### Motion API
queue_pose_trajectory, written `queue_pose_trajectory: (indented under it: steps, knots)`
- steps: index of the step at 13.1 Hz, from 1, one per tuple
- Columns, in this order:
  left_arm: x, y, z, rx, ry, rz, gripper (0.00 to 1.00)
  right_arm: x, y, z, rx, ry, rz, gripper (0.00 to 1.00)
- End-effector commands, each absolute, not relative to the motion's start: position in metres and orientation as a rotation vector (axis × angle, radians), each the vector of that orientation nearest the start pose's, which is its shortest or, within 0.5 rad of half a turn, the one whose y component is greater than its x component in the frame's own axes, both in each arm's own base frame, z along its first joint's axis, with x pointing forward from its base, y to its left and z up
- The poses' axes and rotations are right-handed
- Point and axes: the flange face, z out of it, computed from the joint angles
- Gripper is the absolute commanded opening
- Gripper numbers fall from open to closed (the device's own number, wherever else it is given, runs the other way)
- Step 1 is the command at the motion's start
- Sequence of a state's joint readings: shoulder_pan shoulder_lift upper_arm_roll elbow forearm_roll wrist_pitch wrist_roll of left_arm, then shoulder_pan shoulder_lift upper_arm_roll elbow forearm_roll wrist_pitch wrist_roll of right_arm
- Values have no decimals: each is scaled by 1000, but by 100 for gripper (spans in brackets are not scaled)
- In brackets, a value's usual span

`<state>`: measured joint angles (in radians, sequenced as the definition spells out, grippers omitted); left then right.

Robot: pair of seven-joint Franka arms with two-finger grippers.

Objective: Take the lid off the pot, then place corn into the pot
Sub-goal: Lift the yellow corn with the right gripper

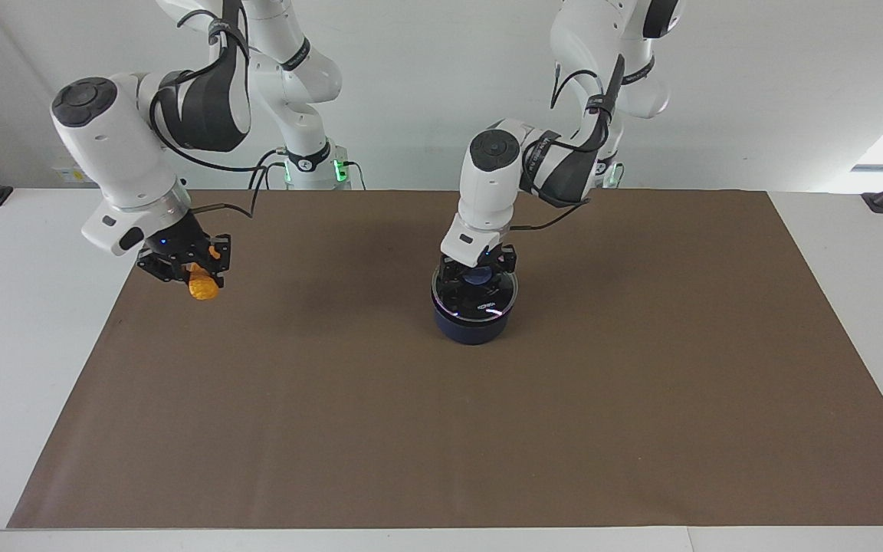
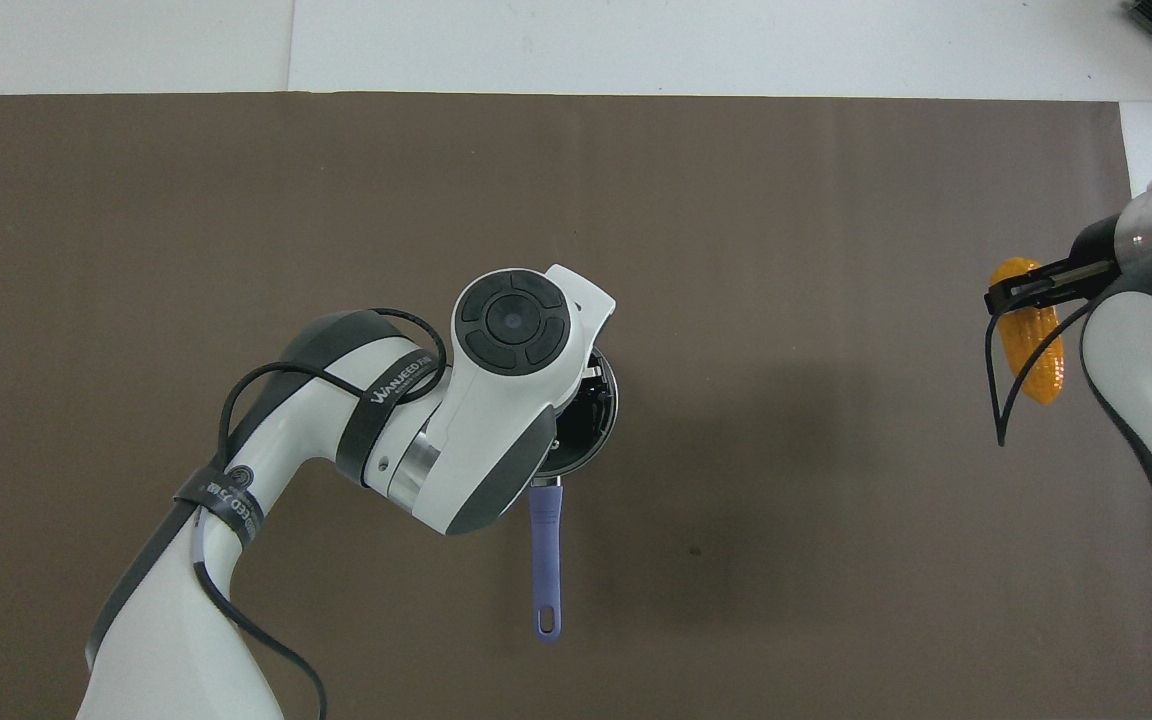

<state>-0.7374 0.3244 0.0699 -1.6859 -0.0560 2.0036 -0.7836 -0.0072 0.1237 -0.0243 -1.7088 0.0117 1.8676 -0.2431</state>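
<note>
R gripper (image 1: 198, 277) is clamped on the corn (image 1: 203, 289), which hangs below its jaws over the mat's edge. L gripper (image 1: 477, 274) is closed on the lid (image 1: 475, 295) knob; lid sits under the jaws on the pot (image 1: 472, 326). Lift straight up (no tilt). Brown mat (image 1: 641, 399), white wall.

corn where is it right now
The corn hangs in the shut right gripper, up in the air over the brown mat's edge at the right arm's end of the table, well away from the pot.

Probably a robot lab: paper-covered bench (image 1: 641, 429), bare walls
</note>
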Motion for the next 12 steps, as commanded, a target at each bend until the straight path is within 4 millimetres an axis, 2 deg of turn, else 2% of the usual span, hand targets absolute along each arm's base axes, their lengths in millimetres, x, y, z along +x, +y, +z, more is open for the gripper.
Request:
queue_pose_trajectory:
  steps: [1,2,4,5,7,8,10,12]
  knots:
    - [511,-398,439,-3146,-260,21,0,603,14,517,-3134,-263,-43,0]
    - [512,-393,451,-3160,-270,-3,0,603,28,517,-3136,-245,-46,0]
    - [521,-369,470,-3163,-319,-10,0,600,58,519,-3138,-170,-56,0]
    - [518,-362,476,-3152,-322,14,0,597,79,520,-3138,-138,-58,0]
    - [535,-319,498,-3149,-414,4,0,592,107,523,-3136,-77,-65,0]
    - [539,-303,506,-3154,-403,0,0,590,126,521,-3134,-61,-69,0]
    - [554,-264,514,-3157,-379,9,0,577,191,512,-3133,47,-54,0]
    - [566,-227,517,-3155,-331,31,0,579,243,508,-3120,131,-66,0]
